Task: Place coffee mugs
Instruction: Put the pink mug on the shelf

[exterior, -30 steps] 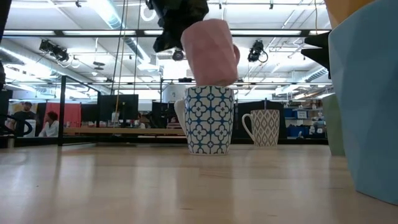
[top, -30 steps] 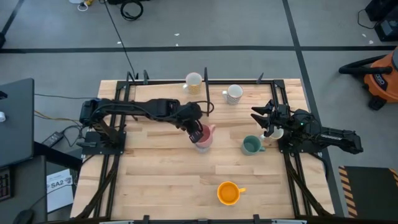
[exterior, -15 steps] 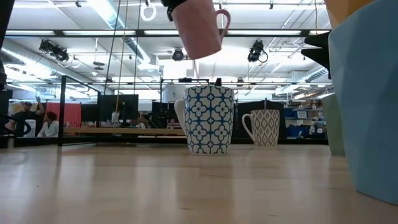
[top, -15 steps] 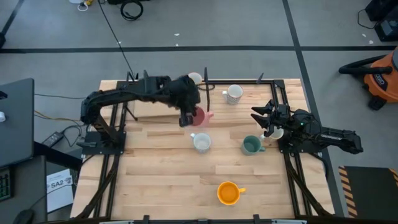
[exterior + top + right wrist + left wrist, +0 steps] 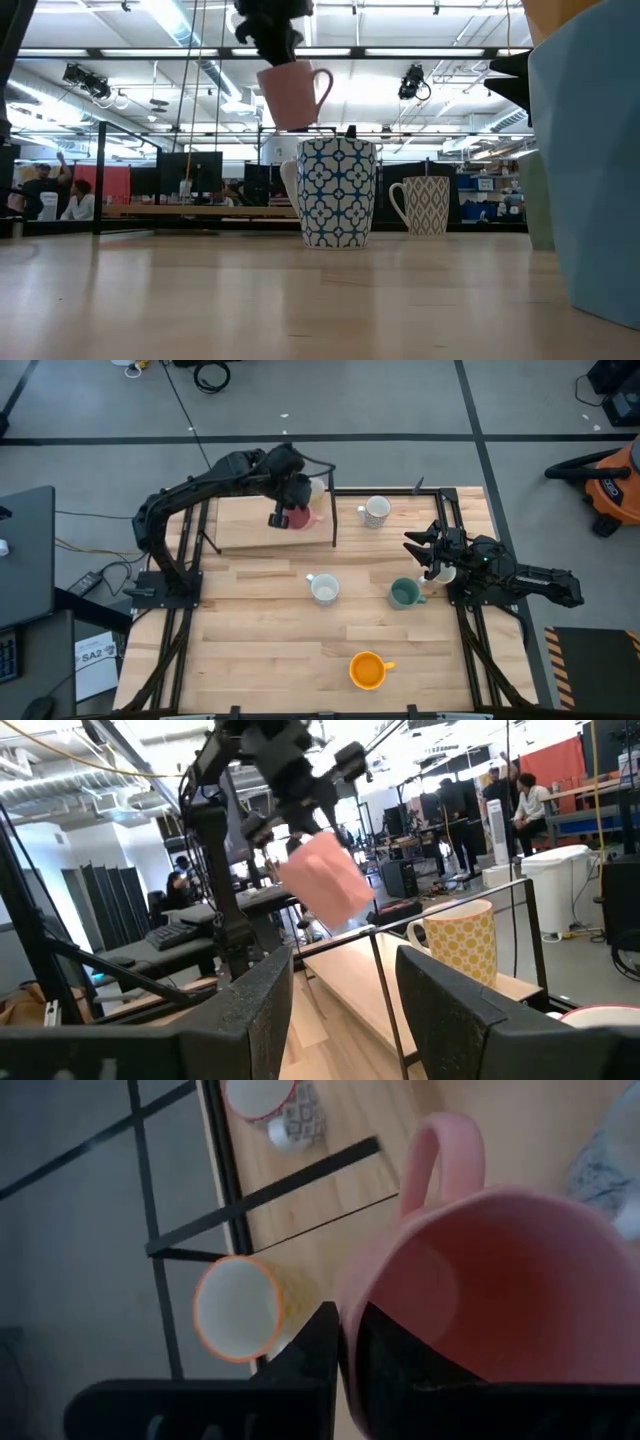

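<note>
My left gripper point(image 5: 282, 515) hangs over the table's far edge, shut on the pink mug point(image 5: 301, 517), which shows high in the low view point(image 5: 290, 92) and fills the left wrist view point(image 5: 500, 1280). A yellow mug point(image 5: 313, 487) stands just beyond it on the far edge. The white mug with a blue pattern point(image 5: 323, 589) stands mid-table on its base. My right gripper point(image 5: 425, 550) waits open at the table's right side, beside the green mug point(image 5: 404, 594) and above a white mug point(image 5: 443, 573). The orange mug point(image 5: 367, 670) stands near the near edge. My left gripper holds the pink mug by its rim point(image 5: 348, 1305), about a quarter turn round from the handle point(image 5: 440, 1160). One finger point(image 5: 318, 1345) is outside the wall and the other inside. The fingers come from above, pointing down. The mug hangs lifted clear, slightly tilted, its mouth up.
A white mug with a grey pattern point(image 5: 375, 511) stands near the far edge. A thin black post point(image 5: 332, 515) rises right of the pink mug. In the low view a light blue mug wall point(image 5: 590, 170) fills the right edge. Bare wood lies at near left.
My left gripper has lifted the pink mug off the top of the blue-patterned mug and carried it up and toward the table's far edge, slightly left. The mug has turned in the hold, and its handle now points right in the low view. The blue-patterned mug stayed put.
</note>
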